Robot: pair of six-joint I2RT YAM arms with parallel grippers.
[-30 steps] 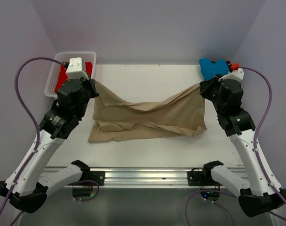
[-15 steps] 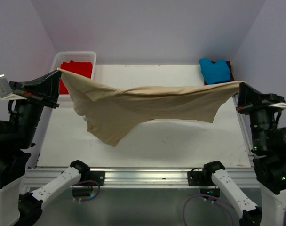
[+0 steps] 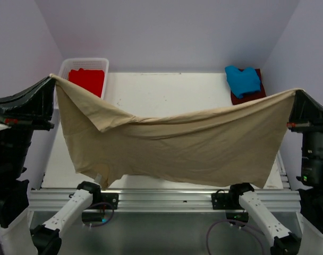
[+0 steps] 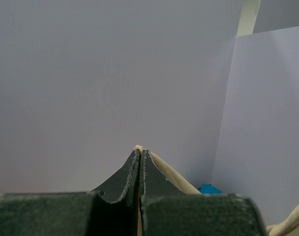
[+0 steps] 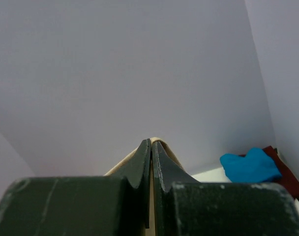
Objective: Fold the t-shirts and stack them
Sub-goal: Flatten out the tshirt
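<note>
The tan shirt hangs spread in the air between the two grippers, held up by two opposite corners. One corner is at the tip of the left gripper, the other at the tip of the right gripper. Both grippers are raised well above the table.

From each tip the cloth runs inward and sags in the middle, so the top edge is lower midway between the grippers than at the tips. The rest falls like a curtain below them, with a diagonal fold coming down from the left corner. The bottom edge hangs near the front edge of the table; I cannot tell if it touches.

The left gripper is closed on its corner. In the left wrist view the jaws meet and a bit of tan cloth shows at their tip. The right gripper is closed on its corner in the same way, with tan cloth curving over the tip in its wrist view.

Beyond the right gripper, on the inner side, the blue shirt lies on the maroon shirt. Just beyond the left gripper the red shirt lies in the basket.
</note>
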